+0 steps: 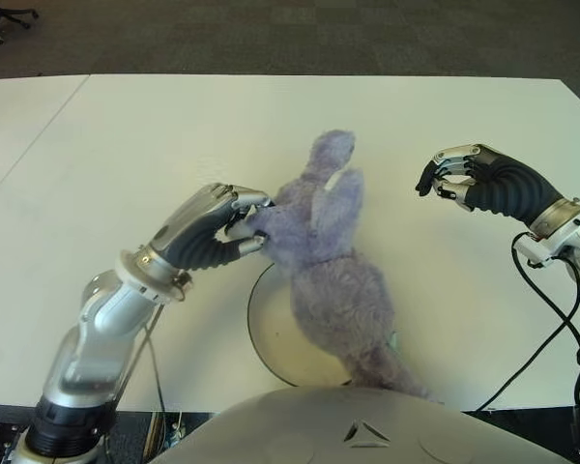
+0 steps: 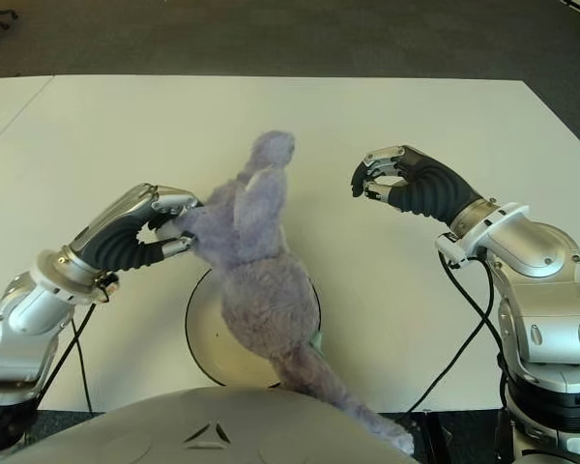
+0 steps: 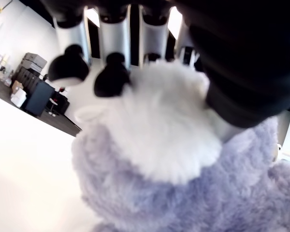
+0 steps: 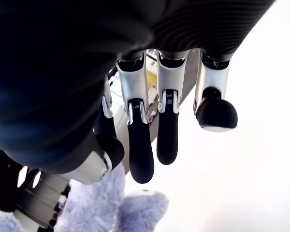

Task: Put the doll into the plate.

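- The doll, a purple plush animal with long ears and a pale patch, lies stretched across the near middle of the table, its head over the plate and its legs pointing toward the far edge.
- The left hand is closed on the doll: its fingers pinch the doll's fluffy white tail, and the left wrist view shows dark fingertips pressed into the pale fur.
- The right hand hovers above the table to the right of the doll's legs, apart from it; its fingers are loosely curled and hold nothing.
- The plate is a round, cream-coloured dish with a dark rim, near the table's front edge; the doll's head covers much of it, and the doll's ears reach past it toward the robot.
- The table is a broad white surface; a seam on the left shows a second white panel butted against it.
- Beyond the far edge lies dark grey carpet, with the base of an office chair in the far left corner.
- Black cables hang from the right forearm over the table's front edge.
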{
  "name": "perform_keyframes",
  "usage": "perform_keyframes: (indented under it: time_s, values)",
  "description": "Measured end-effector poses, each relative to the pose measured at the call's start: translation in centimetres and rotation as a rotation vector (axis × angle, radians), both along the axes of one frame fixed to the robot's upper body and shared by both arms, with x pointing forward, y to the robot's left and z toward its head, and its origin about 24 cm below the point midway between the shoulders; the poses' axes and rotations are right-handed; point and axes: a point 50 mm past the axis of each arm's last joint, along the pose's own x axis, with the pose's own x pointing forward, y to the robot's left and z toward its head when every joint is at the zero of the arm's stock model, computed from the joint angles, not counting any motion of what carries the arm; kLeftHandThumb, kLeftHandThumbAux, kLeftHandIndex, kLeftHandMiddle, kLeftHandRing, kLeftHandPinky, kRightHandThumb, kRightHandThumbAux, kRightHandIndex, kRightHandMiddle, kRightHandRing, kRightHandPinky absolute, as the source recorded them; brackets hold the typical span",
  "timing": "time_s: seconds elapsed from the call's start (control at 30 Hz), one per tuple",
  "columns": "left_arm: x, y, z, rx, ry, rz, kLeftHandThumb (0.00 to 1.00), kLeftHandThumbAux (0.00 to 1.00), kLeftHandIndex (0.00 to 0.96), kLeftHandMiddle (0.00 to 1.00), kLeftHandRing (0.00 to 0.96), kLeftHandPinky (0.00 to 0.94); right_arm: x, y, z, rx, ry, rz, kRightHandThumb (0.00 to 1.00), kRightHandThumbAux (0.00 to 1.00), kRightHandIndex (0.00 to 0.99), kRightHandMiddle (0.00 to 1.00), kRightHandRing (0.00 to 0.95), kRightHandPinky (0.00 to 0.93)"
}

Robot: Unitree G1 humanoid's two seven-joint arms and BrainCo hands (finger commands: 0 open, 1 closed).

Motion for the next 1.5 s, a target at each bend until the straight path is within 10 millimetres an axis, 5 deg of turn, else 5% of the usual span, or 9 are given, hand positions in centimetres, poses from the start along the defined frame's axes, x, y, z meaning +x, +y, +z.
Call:
perform_keyframes:
  time_s: [0.27,0.53,1.33,1.5]
  values:
    - [-1.7,0.4,-1.0,-0.002,0.049,0.000,0.748,0.694,0.442,0.805,0.822,0.841,-0.8,1.1,-0.1,-0.026,-0.041,0.044,0.682,0.724,0.435,0.801,0.800,0.774]
    - [-2.6,0.3,-1.8,-0.010,0.063,-0.025,0.749,0.694,0.442,0.815,0.829,0.845,-2.4,3.4,-3.5,0.032,-0.020,0.167,0.682,0.725,0.435,0.829,0.832,0.838]
    - [-3.2,0.5,-4.1,-0.025,0.090,0.028,0.743,0.694,0.442,0.829,0.843,0.840,-2.0,4.4,-4.4,0.005,-0.042,0.237,0.688,0.728,0.435,0.859,0.868,0.853]
    - [-2.5,0.7,-4.1,0.075,0.145,-0.019,0.722,0.694,0.440,0.765,0.760,0.712,-1.8,4.2,-4.7,-0.017,-0.020,0.225,0.691,0.727,0.435,0.851,0.860,0.841]
